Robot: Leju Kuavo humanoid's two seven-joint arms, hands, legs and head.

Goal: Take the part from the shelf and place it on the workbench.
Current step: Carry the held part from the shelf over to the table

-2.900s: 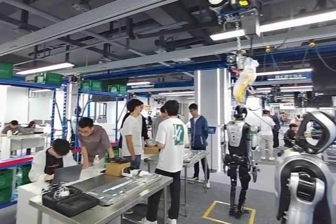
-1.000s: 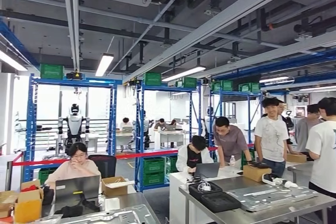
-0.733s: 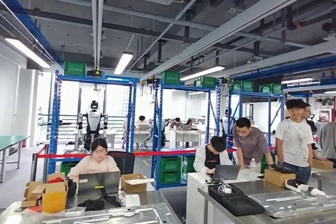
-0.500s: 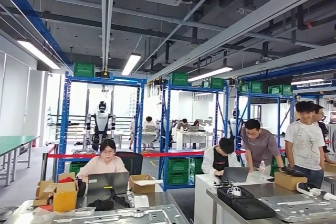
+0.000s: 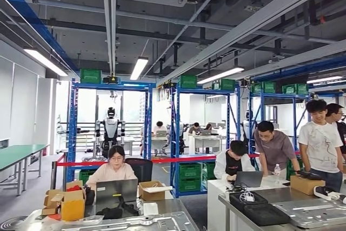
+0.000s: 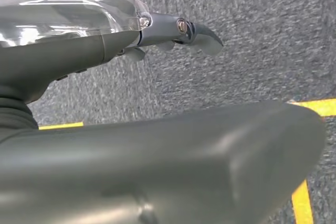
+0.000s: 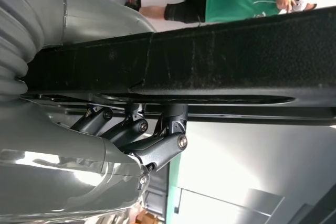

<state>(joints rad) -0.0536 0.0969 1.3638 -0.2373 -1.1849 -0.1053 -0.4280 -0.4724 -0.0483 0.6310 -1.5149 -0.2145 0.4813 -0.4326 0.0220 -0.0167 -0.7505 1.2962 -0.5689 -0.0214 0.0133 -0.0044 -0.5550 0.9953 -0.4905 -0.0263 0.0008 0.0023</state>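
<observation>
In the right wrist view my right hand (image 7: pixel 127 132) grips the part (image 7: pixel 222 59), a long flat black bar that runs across the picture; the dark fingers (image 7: pixel 162 139) curl against one face and the grey thumb (image 7: pixel 95 17) lies on the other. The left wrist view has my left hand (image 6: pixel 118 38) hanging over grey carpet, its fingers (image 6: pixel 198 29) stretched out and holding nothing. A steel workbench (image 5: pixel 293 212) with black cases and metal panels stands at the lower right of the head view.
Blue shelf racks (image 5: pixel 111 86) with green crates (image 5: pixel 90 76) line the back. Several people sit or stand at the benches, one at a laptop (image 5: pixel 116 190) behind a nearer bench (image 5: pixel 134 223). Another humanoid robot (image 5: pixel 109 133) stands far back. Yellow floor tape (image 6: pixel 303 203) marks the carpet.
The whole head picture has slid to the right: my view has turned left, from the hanging robot and crowd to the blue racks and benches. Nothing on the benches moved.
</observation>
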